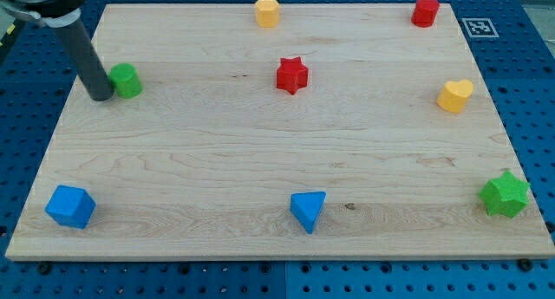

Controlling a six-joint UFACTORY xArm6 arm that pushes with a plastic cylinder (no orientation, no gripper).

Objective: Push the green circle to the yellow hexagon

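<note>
The green circle (127,80) stands near the left edge of the wooden board, in the upper part of the view. My tip (99,96) is just to its left and touches or nearly touches it. The dark rod rises up and to the left from there. The yellow hexagon (267,11) sits at the view's top, near the middle, far to the right of the green circle.
A red star (292,75) lies between the middle and the top. A red block (425,11) is at top right, a yellow heart (454,96) at right, a green star (505,194) at bottom right, a blue triangle (308,210) at bottom middle, a blue cube (69,205) at bottom left.
</note>
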